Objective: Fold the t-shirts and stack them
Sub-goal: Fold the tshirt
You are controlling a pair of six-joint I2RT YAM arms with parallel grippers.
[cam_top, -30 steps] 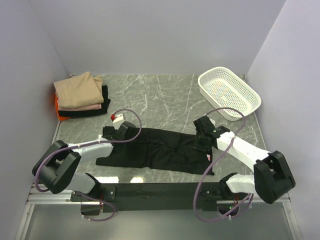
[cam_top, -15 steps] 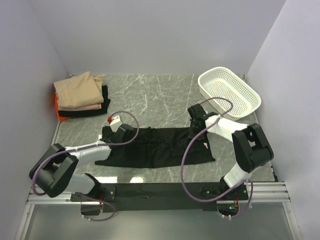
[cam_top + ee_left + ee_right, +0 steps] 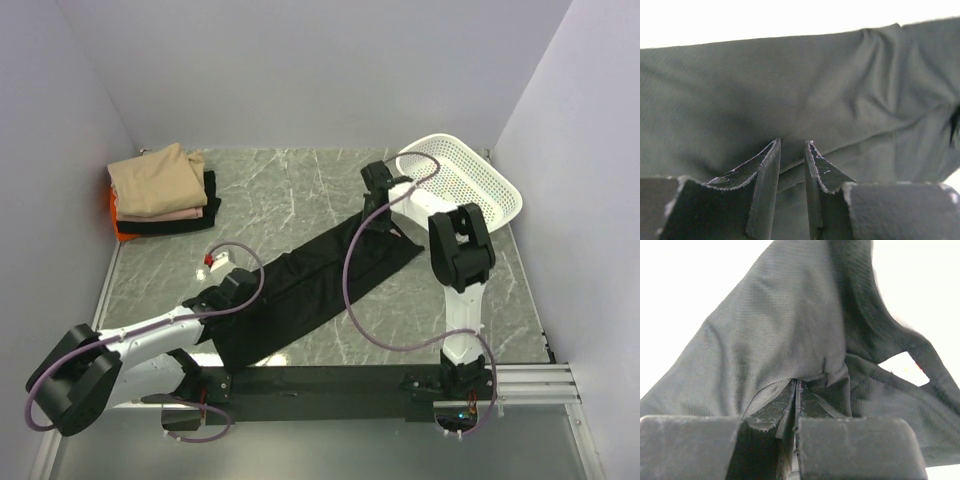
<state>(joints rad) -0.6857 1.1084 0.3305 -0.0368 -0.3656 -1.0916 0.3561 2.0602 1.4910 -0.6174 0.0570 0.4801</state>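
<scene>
Only the right gripper pinches the black t-shirt (image 3: pixel 320 272), which stretches across the worktop (image 3: pixel 300 190) from the left gripper (image 3: pixel 232 287) near the front left to the right gripper (image 3: pixel 378 178) near the back edge. The folded t-shirts (image 3: pixel 160 188) sit piled in the back left corner.

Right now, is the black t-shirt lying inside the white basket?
No, the black t-shirt lies stretched across the table, outside the basket.
</scene>
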